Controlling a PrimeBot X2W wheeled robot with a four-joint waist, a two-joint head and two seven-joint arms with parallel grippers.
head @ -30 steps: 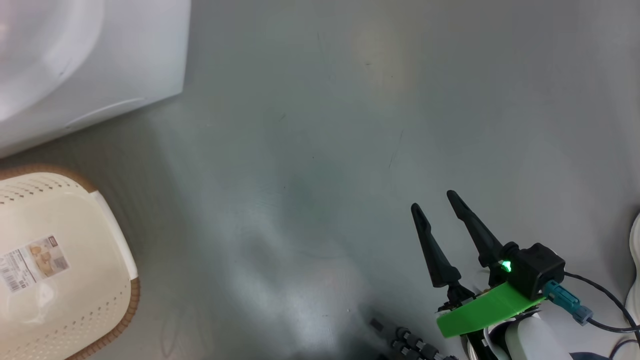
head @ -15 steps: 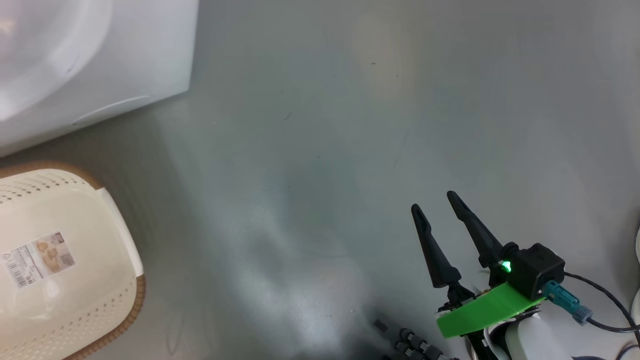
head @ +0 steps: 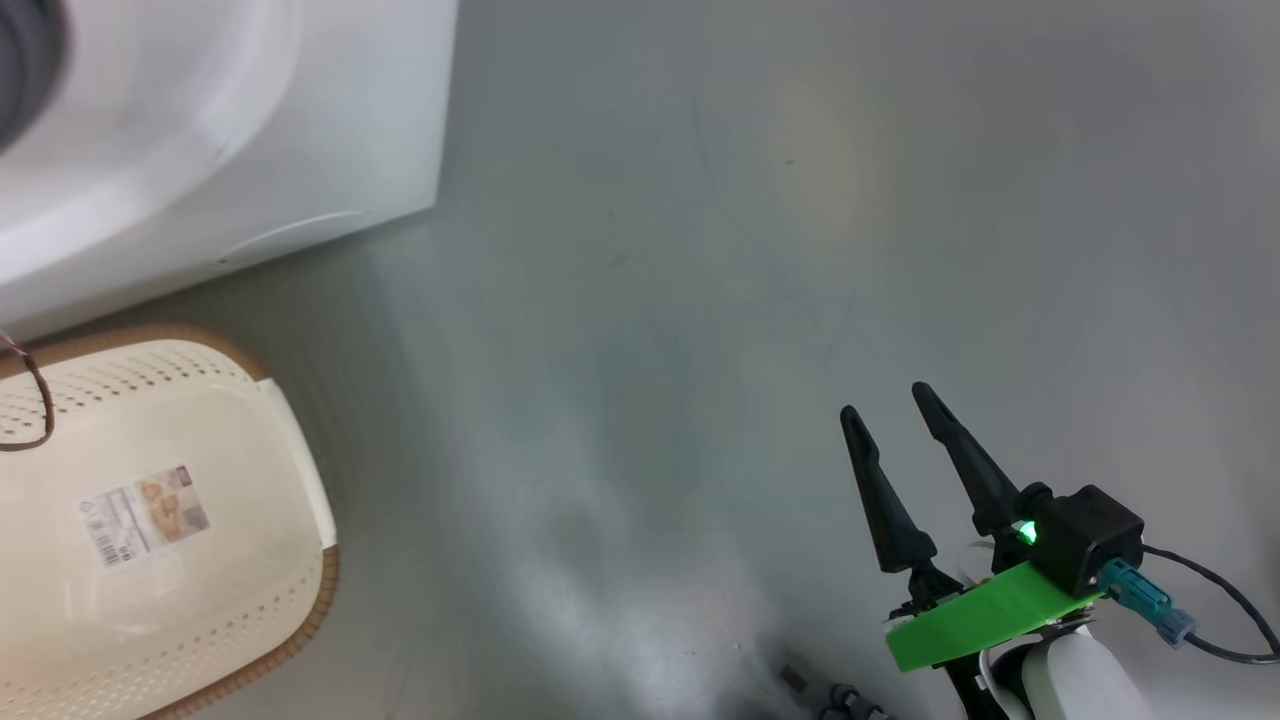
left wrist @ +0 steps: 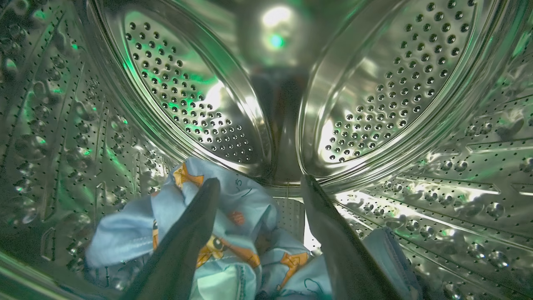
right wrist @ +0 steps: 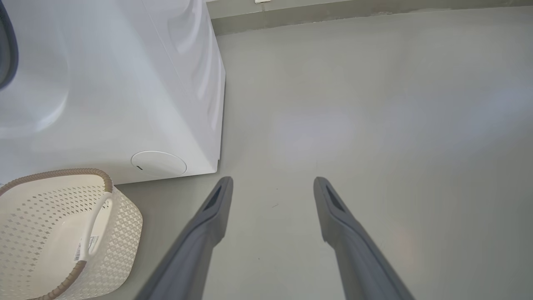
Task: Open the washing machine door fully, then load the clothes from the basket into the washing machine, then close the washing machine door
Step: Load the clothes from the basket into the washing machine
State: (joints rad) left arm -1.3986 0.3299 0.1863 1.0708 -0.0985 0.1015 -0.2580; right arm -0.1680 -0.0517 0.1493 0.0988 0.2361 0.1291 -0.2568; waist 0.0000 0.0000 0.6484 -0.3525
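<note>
Here, the left gripper [left wrist: 260,181] reaches inside the washing machine [head: 300,150], into its steel drum [left wrist: 395,83], jaws spread and gripping nothing. The clothes [left wrist: 243,204] lie heaped on the drum bottom just beneath it. The right gripper [head: 885,400], also spread, hangs over the floor [head: 700,250], well apart from the empty basket [head: 250,640].

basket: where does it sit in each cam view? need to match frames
Head view: basket at lower left, below the washing machine.
Right wrist view: basket at lower left, before the washing machine's base.
Left wrist view: looks into the drum, at the clothes.
Shared landmark: the washing machine.
</note>
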